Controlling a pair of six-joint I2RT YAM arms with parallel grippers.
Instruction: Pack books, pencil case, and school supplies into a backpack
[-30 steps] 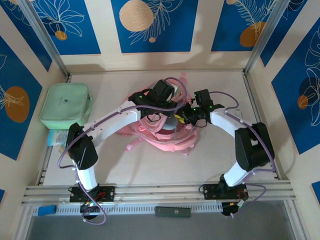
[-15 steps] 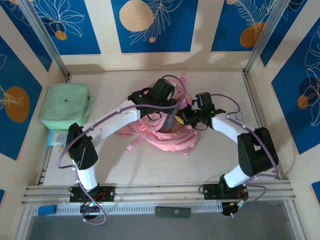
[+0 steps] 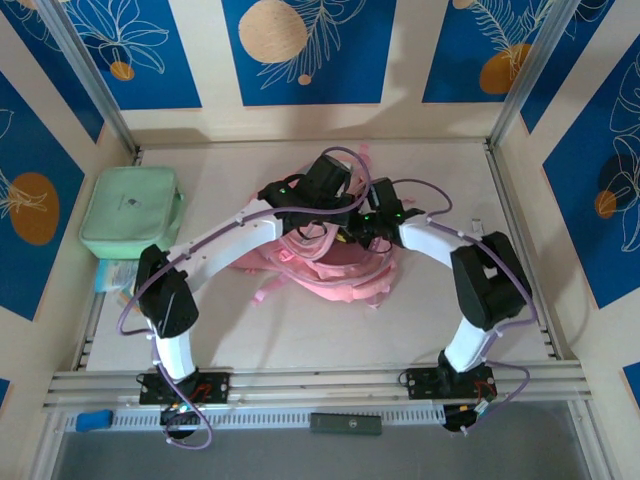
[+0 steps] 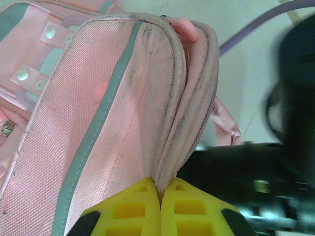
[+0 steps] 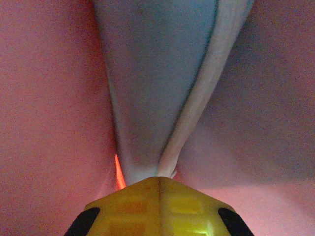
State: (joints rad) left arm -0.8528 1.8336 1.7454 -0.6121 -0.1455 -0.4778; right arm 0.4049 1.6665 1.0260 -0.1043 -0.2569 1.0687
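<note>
Over at the left edge of the frame a mint green bag [image 3: 130, 212] is lying flat beside the side rail, well apart from the action, with a pale blue item [image 3: 113, 273] poking out at its near side. Moving right, the left arm is reaching up and inward across the worktop [image 3: 300, 335] to the pink backpack [image 3: 335, 272], which is slumping in the middle of the frame with its straps trailing toward the near edge. The left end effector [image 4: 160, 191] is pinched fully closed on the rim of a mesh-faced pink flap, and the layers above it are fanning apart. Just right of it, the right end effector [image 5: 158, 181] is also clamped tight, on a grey-blue fold [image 5: 147, 73] with a pale edge and pink cloth all around it. I cannot tell whether that is the bag's lining or the pencil case. To my eye they are working the mouth open. Doing it well means drawing the two pinches gently apart and slightly up, without twisting, so neither thin bite slips out. The two wrists are crowding each other over the bag, cables looping around them, so that is the tight spot. Bare worktop is lying toward the near edge and off to the right, up to the right rail [image 3: 520, 250], giving the right arm room to draw back.
</note>
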